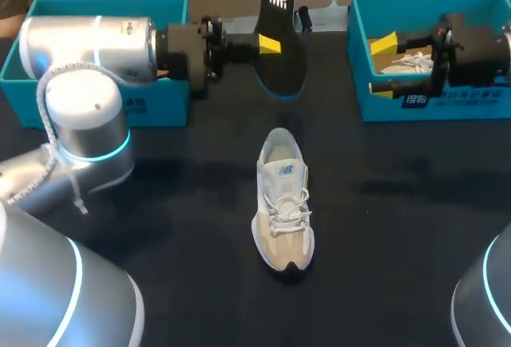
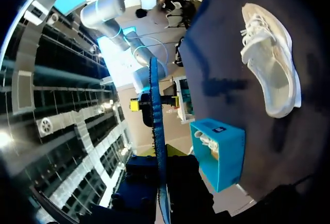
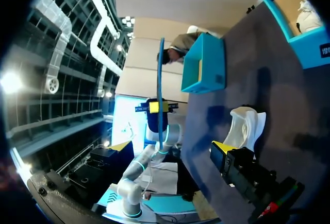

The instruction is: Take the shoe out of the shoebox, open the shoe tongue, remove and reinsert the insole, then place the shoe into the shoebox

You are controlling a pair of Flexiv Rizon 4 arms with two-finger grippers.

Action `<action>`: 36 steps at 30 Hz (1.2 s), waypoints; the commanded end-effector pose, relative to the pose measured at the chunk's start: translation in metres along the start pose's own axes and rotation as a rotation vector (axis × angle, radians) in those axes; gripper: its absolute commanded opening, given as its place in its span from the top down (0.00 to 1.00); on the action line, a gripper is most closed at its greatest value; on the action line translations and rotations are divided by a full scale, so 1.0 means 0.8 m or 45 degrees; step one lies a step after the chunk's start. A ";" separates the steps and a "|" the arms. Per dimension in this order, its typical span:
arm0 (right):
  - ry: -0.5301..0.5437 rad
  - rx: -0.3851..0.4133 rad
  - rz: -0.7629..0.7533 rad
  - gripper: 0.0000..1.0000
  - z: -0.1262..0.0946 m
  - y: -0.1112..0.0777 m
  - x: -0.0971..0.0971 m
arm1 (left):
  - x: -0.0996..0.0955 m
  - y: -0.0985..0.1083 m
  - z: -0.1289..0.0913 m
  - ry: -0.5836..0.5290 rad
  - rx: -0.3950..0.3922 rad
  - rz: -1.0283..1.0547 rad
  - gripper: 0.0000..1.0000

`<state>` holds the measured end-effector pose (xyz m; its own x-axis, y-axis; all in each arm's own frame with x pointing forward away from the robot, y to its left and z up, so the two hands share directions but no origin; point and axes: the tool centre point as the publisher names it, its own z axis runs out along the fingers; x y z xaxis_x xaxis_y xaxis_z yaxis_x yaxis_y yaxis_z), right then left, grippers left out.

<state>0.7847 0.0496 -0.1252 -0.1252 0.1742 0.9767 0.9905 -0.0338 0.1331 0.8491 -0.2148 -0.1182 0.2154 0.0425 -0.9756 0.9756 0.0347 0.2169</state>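
A white and beige shoe (image 1: 283, 203) lies on the dark table, toe toward the near edge; it also shows in the left wrist view (image 2: 270, 59) and the right wrist view (image 3: 245, 126). My left gripper (image 1: 268, 44) is shut on the black, blue-edged insole (image 1: 281, 40), holding it upright above the table behind the shoe. Both wrist views see the insole edge-on (image 2: 157, 147) (image 3: 161, 80). My right gripper (image 1: 383, 66) hangs open over the right blue shoebox (image 1: 431, 104), which holds another white shoe (image 1: 409, 64).
A second blue shoebox (image 1: 160, 104) stands at the back left, partly hidden by my left arm (image 1: 88, 124). Dark table surface lies bare around the shoe on both sides.
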 end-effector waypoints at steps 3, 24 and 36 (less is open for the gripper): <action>0.008 0.026 -0.011 0.00 0.032 0.005 -0.001 | 0.006 -0.010 0.006 -0.044 -0.050 0.025 1.00; 0.026 0.098 -0.119 0.34 0.100 0.018 0.006 | 0.010 -0.011 0.032 -0.053 -0.042 0.006 1.00; 0.051 0.125 -0.118 0.58 0.111 0.022 0.007 | 0.012 -0.011 0.051 -0.077 -0.046 0.002 1.00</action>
<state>0.8027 0.1342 -0.1314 -0.2167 0.1349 0.9669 0.9754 0.0720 0.2086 0.8421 -0.2492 -0.1286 0.2168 -0.0116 -0.9762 0.9743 0.0647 0.2156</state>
